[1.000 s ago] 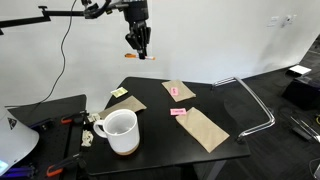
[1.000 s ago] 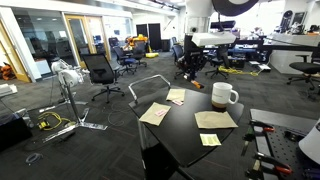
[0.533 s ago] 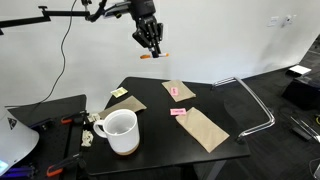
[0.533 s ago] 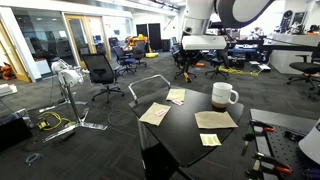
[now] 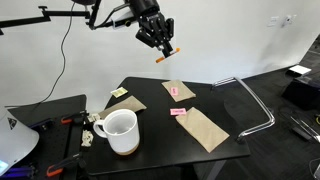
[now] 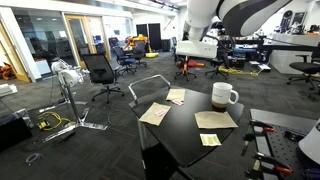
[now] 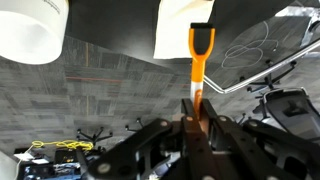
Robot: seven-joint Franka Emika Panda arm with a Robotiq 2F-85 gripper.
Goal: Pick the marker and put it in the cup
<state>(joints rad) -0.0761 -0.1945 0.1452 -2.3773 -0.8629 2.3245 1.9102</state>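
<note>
In the wrist view we see the gripper (image 7: pixel 196 108) clamped on the marker (image 7: pixel 199 60); only in an exterior view do we see it raised well apart from the cup (image 5: pixel 120 130).

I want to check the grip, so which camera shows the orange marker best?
The wrist view: the marker runs up the centre, clamped in the end effector. In an exterior view the marker is only a tiny orange stub held high.
</note>
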